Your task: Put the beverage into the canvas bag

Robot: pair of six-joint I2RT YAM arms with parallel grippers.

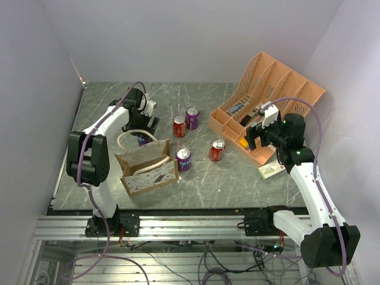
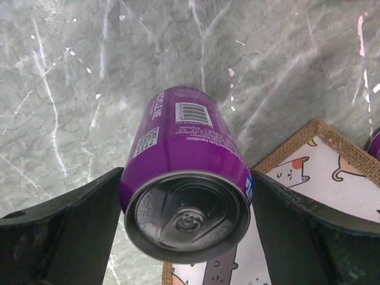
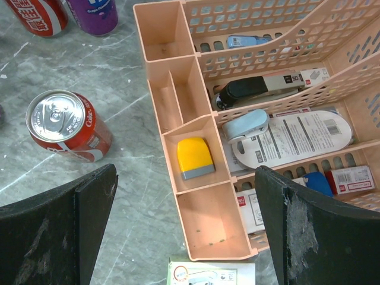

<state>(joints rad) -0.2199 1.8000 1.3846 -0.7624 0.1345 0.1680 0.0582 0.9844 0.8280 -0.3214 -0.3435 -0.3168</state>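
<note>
Left end effector (image 2: 187, 208): fingers wide, closing around purple can (image 2: 184, 184) beside canvas bag (image 1: 146, 166).
Right end effector (image 3: 187, 196): open, empty, above orange organizer (image 3: 202, 178).
Counter (image 1: 202, 178): four cans standing.

A grey marble-look table (image 1: 208, 178) with pale veins fills the middle of the scene, its surface a little glossy under soft, even light. Plain white walls (image 1: 196, 41) close it in at the far side and on the left and right, forming a booth. Along the near edge runs a silver aluminium rail (image 1: 190, 227). Below that, the floor (image 1: 178, 261) is shiny, with loose cables lying across it.
</note>
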